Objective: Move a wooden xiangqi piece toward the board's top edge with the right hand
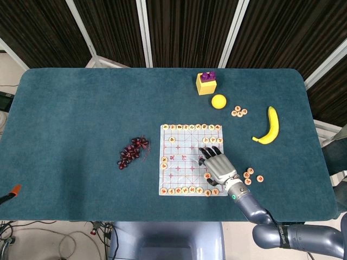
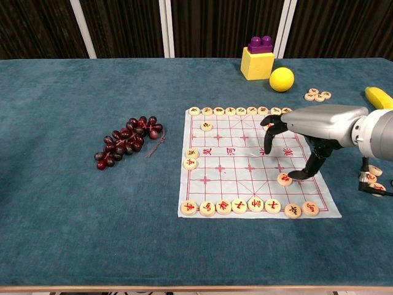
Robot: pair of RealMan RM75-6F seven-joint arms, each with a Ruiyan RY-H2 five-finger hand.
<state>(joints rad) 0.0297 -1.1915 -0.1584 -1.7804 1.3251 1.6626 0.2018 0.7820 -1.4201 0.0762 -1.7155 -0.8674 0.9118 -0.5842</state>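
Observation:
The paper xiangqi board (image 1: pixel 184 162) (image 2: pixel 233 153) lies at the table's middle right, with a row of wooden pieces (image 2: pixel 239 111) along its top edge and another row (image 2: pixel 245 206) along its bottom edge. A lone piece (image 1: pixel 207 175) (image 2: pixel 284 179) sits on the right half of the board. My right hand (image 1: pixel 218 167) (image 2: pixel 310 126) hovers over that half, fingers spread and curved down. Its thumb tip reaches right beside the lone piece and grips nothing. The hand partly hides a few pieces below the top row. My left hand is out of both views.
Dark grapes (image 1: pixel 133 151) (image 2: pixel 128 141) lie left of the board. Behind it stand a yellow block with a purple top (image 1: pixel 206 83) (image 2: pixel 257 61) and a yellow ball (image 1: pixel 218 101) (image 2: pixel 282 79). A banana (image 1: pixel 269 127) and loose pieces (image 1: pixel 239 112) (image 1: pixel 251 174) lie off to the right.

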